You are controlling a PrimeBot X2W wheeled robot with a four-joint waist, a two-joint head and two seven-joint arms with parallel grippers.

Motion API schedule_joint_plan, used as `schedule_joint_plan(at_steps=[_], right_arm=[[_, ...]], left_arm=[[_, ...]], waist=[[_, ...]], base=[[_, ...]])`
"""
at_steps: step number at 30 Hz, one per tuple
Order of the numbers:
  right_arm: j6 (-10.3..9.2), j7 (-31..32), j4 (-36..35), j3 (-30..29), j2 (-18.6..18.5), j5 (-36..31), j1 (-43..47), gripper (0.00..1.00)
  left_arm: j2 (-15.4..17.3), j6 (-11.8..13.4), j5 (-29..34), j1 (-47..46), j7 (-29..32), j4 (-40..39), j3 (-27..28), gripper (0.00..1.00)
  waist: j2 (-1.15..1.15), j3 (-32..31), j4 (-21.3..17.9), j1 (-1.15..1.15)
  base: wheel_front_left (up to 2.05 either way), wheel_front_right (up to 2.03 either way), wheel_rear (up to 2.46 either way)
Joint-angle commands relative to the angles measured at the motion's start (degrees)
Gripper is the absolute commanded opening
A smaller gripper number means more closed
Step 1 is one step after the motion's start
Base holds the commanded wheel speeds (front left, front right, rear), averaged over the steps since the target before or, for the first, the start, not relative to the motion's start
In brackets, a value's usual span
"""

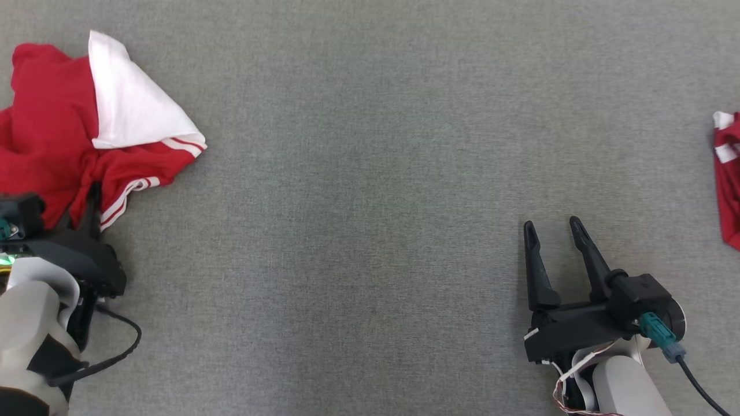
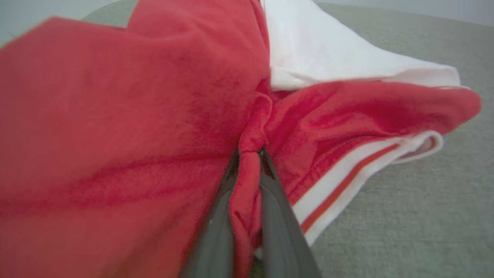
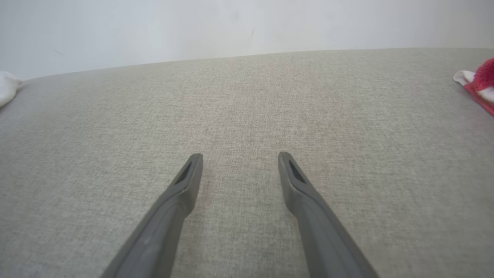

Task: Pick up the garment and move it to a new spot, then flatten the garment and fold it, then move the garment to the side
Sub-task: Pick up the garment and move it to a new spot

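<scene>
Head view: left hand (image 1: pixel 87 199) clenched into the near side of the garment (image 1: pixel 52 127), a red-and-white heap bunched directly ahead of its fingertips. Right hand (image 1: pixel 555 228) released, jaws spread, nothing between them. Bare tabletop (image 1: pixel 370 202) runs wide between the two hands, ample room for a new spot. A second red cloth (image 1: pixel 729 179) lies off the right hand's outer side, a likely snag if the garment is spread that far over. Left wrist view: only a narrow red ridge is pinched between the fingers (image 2: pixel 279 224); judged risk, it slips free under the heap's weight on lifting. The tabletop's far edge sits just past the heap. Right wrist view: open fingers over bare tabletop, far edge well ahead.
</scene>
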Motion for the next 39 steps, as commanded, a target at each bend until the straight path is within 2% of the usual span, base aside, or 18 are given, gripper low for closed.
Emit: schedule_joint_plan(at_steps=[1,12,17,20,29,34,37,38,39], right_arm=[[-0.02,0.0,0.2,-0.3,0.2,0.6,0.7,1.00],[-0.02,0.0,0.4,-1.1,1.0,1.8,2.6,1.00],[-0.02,0.0,0.7,-0.8,1.2,2.6,3.7,1.00],[-0.02,0.0,0.9,-0.7,1.3,3.0,3.9,1.00],[-0.02,0.0,0.6,-0.1,1.3,4.0,5.5,1.00],[-0.02,0.0,0.7,0.5,1.3,5.2,6.5,1.00],[-0.02,0.0,1.1,1.2,1.3,6.0,6.7,1.00],[-0.02,0.0,1.2,1.6,1.3,6.1,6.6,1.00],[-0.02,0.0,1.2,1.6,1.3,6.1,6.6,1.00]], left_arm=[[-1.7,-0.1,-0.3,3.3,1.3,1.7,-1.4,0.00],[-5.0,-0.3,-5.0,5.6,-0.5,-0.4,-3.7,0.00],[-7.0,-0.1,-5.3,6.7,-0.9,-5.2,-4.6,0.00],[-9.4,-0.1,-4.7,7.7,-0.9,-8.3,-5.1,0.00],[-16.1,-0.1,-2.0,7.5,-1.0,-14.1,-8.6,0.00],[-17.0,0.1,-0.7,5.6,-1.0,-20.2,-10.5,0.00],[-16.9,2.4,1.0,5.5,-1.0,-22.8,-9.8,0.00],[-16.9,3.1,1.8,5.7,-1.0,-22.7,-9.6,0.18],[-16.9,3.1,1.8,5.7,-1.0,-22.7,-9.6,0.18]], waist=[[-0.01,-0.8,-0.8,0.00],[-0.01,-5.4,-1.5,0.00],[-0.01,-8.3,-2.3,0.00],[-0.01,-9.8,-3.3,0.00],[-0.01,-11.9,-8.8,0.00],[-0.01,-12.8,-12.9,0.00],[-0.01,-13.0,-14.4,0.00],[-0.01,-13.1,-14.8,0.00],[-0.01,-13.1,-14.8,0.00]], base=[[0.00,0.00,0.00],[0.00,0.00,0.00],[0.00,0.00,0.00],[0.00,0.00,0.00],[0.00,0.00,0.00],[0.00,0.00,0.00],[0.00,0.00,0.00],[0.00,0.00,0.00],[0.00,0.00,0.00]])
